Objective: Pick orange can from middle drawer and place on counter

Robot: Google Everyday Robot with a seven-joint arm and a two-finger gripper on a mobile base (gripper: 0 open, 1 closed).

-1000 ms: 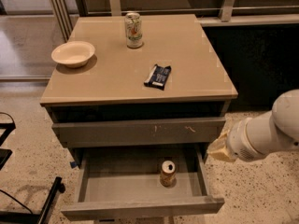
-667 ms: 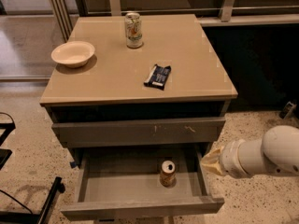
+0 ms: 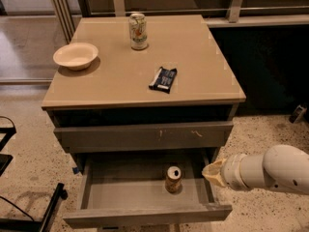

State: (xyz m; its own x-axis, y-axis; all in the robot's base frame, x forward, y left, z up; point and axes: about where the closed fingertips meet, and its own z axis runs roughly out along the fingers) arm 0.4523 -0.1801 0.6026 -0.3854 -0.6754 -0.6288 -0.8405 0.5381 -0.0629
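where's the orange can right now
The orange can stands upright inside the open middle drawer, right of centre; the gripper is to its right, at the drawer's right wall.

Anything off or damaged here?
Only small orange scratches on the closed drawer front. The orange can stands upright in the open drawer; nothing spilled. The pincer sits beside that drawer's right wall.

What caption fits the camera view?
Orange can stands in the open middle drawer; pincer hovers at the drawer's right side.
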